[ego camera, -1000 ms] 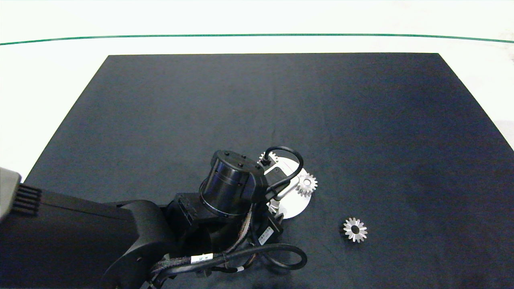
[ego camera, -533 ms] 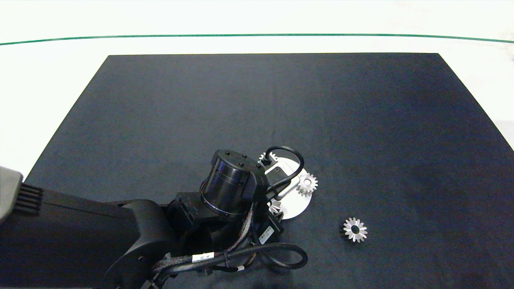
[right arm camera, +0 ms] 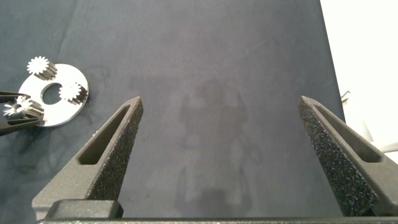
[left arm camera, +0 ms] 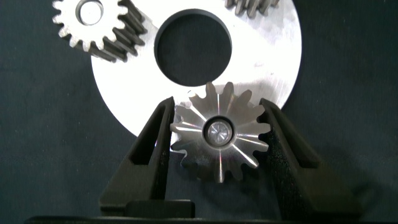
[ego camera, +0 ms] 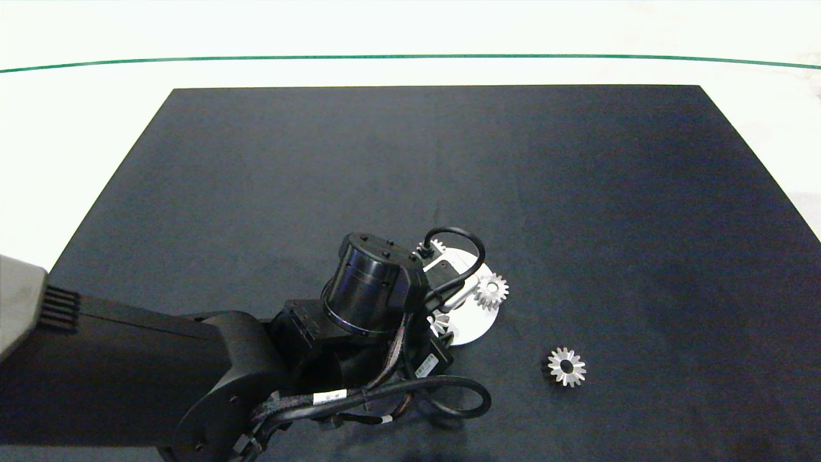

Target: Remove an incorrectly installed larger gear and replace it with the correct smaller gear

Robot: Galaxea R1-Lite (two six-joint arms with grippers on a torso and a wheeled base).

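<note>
The larger gear (left arm camera: 219, 135), star-like with long splayed teeth, sits between the fingers of my left gripper (left arm camera: 217, 121), which is shut on its two sides. It lies over the near rim of the round silver plate (left arm camera: 273, 56), just beside the plate's dark centre hole (left arm camera: 193, 46). From above, only a sliver of the larger gear (ego camera: 439, 321) shows under my left wrist. The smaller gear (ego camera: 567, 367), flat with a wide dark hole, lies alone on the mat to the plate's right. My right gripper (right arm camera: 221, 102) hangs open over bare mat, far from the plate (right arm camera: 53, 93).
Two chunky pinions stand on the plate, one (ego camera: 492, 292) at its right edge and one (ego camera: 436, 247) at its far edge. The black mat (ego camera: 577, 192) covers most of the white table. My left arm and its cables hide the mat's near left part.
My left wrist has shifted slightly away and to the right over the plate. The smaller gear has stayed put, but the pinions have shifted slightly away with the plate.
</note>
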